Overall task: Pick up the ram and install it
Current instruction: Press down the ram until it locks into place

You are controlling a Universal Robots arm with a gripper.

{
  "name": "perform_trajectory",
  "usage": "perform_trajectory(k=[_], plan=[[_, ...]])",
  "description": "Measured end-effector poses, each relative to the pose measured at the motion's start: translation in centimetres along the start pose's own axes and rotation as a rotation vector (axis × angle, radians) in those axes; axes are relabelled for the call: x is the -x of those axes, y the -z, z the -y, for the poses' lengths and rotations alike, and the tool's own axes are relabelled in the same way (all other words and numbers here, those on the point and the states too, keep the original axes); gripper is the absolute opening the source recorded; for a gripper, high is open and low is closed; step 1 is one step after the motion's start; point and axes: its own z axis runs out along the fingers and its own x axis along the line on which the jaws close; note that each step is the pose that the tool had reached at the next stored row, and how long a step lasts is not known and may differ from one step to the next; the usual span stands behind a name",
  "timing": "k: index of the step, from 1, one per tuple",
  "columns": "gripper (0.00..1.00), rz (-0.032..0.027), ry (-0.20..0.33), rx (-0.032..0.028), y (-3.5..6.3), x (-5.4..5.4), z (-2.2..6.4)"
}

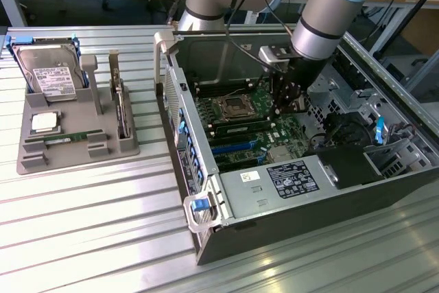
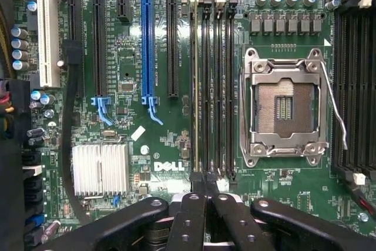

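A ribbed metal table (image 1: 82,224) carries a grey parts tray (image 1: 75,145) and an open computer case (image 1: 309,197); workbenches stand behind. The arm reaches into the case, its pincer (image 1: 287,106) low over the motherboard (image 1: 240,132), walled in by the case's side panels. A ram (image 1: 65,139) lies flat in the tray near the CPU chip (image 1: 43,122) and the hard drive (image 1: 49,77). The wrist view has the pincer (image 2: 204,199) pressed together at the end of the memory slots (image 2: 211,86), beside the empty CPU socket (image 2: 285,107); a thin pale edge stands in the outermost slot.
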Motion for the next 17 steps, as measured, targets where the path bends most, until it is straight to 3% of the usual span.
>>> perform_trajectory(k=[7,11,14,17], plan=[[0.10,-0.0003,0.001,-0.0001,-0.92,0.0,-0.04],[0.10,0.0000,0.001,-0.0013,0.40,0.0,-0.29],[0.10,0.0000,0.001,-0.0072,0.39,0.0,-2.05],[0.10,0.0000,0.001,-0.0116,0.33,-0.1,-4.73]])
